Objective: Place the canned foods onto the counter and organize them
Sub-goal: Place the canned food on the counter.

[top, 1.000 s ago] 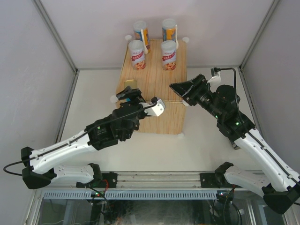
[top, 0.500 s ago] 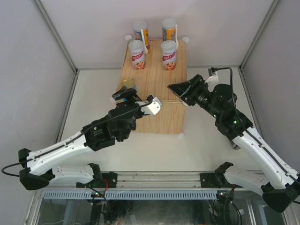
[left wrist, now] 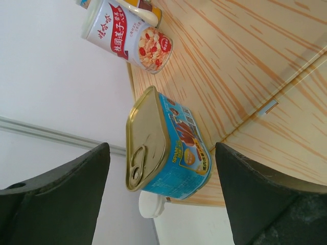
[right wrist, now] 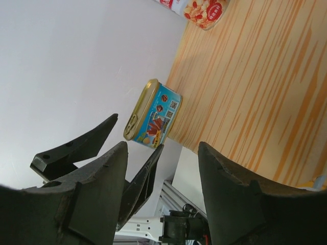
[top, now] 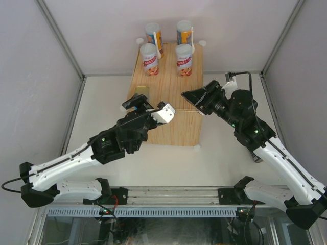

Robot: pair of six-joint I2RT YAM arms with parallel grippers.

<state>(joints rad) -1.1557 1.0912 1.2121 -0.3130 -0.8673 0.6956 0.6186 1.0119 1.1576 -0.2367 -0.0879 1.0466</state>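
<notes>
Wood-grain counter [top: 168,92] on white tabletop [top: 102,115] between pale walls [top: 30,76]; left tool [top: 150,108] and right tool [top: 196,102] both released.

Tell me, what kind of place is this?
Probably a lab test cell, not a kitchen: bare white walls enclose the table, and the counter is a wooden box holding cans.

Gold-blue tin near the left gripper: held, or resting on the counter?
Resting: the tin sits lid-up on the counter near its left edge; the open left gripper stands clear of it.
</notes>
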